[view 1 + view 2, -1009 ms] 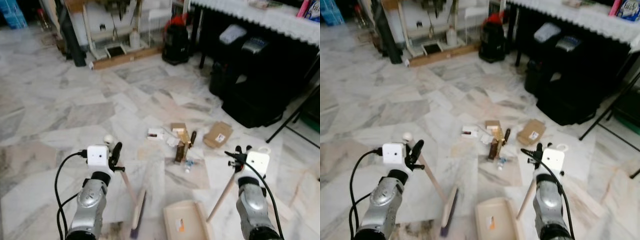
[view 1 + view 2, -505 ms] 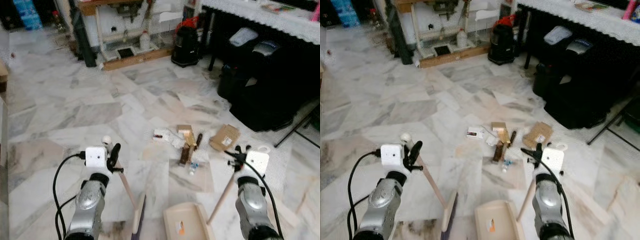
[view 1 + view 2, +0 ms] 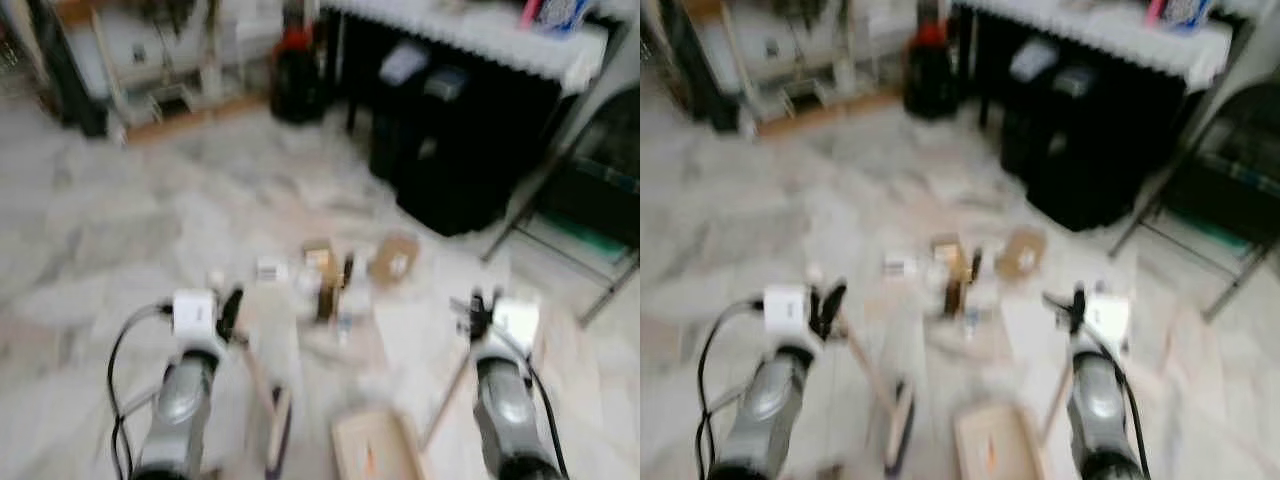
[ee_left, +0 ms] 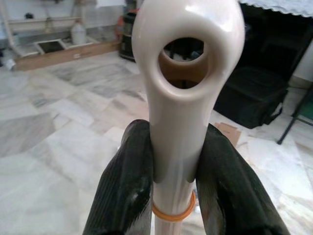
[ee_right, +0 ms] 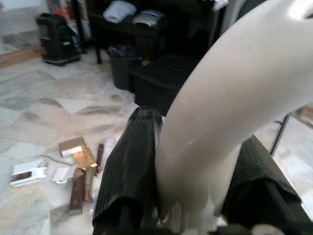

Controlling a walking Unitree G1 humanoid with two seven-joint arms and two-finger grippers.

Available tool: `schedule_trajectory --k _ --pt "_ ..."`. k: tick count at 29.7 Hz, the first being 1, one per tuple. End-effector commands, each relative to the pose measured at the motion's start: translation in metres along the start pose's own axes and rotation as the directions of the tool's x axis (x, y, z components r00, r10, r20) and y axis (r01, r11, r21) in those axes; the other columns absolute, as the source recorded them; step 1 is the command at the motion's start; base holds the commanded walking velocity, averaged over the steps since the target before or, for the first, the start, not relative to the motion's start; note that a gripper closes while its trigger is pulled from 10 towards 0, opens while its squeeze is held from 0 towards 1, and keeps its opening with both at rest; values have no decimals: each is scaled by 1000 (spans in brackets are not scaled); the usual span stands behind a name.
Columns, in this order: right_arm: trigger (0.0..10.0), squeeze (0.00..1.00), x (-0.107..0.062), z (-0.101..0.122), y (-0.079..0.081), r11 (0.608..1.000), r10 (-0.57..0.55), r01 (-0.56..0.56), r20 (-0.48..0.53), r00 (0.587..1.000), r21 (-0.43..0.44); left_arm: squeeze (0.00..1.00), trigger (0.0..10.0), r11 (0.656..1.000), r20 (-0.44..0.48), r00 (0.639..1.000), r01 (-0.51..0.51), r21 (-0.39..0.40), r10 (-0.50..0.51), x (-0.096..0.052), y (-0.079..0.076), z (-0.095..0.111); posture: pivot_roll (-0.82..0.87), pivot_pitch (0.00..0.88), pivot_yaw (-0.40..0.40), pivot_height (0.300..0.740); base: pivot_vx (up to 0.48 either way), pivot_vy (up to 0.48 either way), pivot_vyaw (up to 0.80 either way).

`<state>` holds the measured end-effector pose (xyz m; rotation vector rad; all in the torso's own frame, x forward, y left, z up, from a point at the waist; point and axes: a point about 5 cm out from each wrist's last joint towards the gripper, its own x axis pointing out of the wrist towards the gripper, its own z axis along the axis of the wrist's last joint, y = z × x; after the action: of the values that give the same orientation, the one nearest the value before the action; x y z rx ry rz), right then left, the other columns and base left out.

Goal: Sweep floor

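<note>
1. Broom (image 3: 277, 445) low on the marble floor (image 3: 730, 230), its head just left of the dustpan (image 3: 368, 452), stick rising to the left gripper (image 4: 171, 196).
2. That left gripper is clenched on the cream broom handle (image 4: 183, 73), black fingers (image 4: 124, 186) pressed to both sides just under the hanging hole, an orange band below.
3. Right gripper (image 5: 190, 196) clamped tight around the dustpan handle (image 5: 230, 103), which slants down to the pan.
4. Beyond the dustpan, a litter pile (image 3: 330, 285): small boxes, a dark stick-like piece, a flat cardboard piece (image 3: 393, 260). Some print shows on the white box.
5. Further past the pile, black bins (image 3: 1080, 180) under a table with a white cloth (image 3: 1110, 30), and a black-and-red canister (image 3: 295, 75) left of them.
</note>
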<state>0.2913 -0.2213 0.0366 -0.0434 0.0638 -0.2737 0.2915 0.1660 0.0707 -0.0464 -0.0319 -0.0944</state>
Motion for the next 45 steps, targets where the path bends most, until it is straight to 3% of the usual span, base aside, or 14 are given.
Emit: schedule_trajectory --k 1,10,16,45 --pt "10000 0 4 6 2 1000 2 -2 25 1000 10 0 10000 1000 6 1000 4 6 -4 1 -1 2 15 0 0 740 0 0 0" --pt "10000 0 4 6 3 1000 6 -6 19 1000 13 0 10000 1000 7 1000 1 6 -1 0 -1 1 17 0 -5 740 255 0 0" --pt "10000 0 4 6 3 1000 10 -10 22 1000 11 0 10000 1000 5 1000 1 5 -1 -1 -1 1 18 0 -5 740 322 0 -800" --pt "10000 0 5 7 6 1000 17 -18 24 1000 15 0 10000 1000 11 1000 18 7 -18 2 -3 2 21 0 -3 740 323 0 -49"
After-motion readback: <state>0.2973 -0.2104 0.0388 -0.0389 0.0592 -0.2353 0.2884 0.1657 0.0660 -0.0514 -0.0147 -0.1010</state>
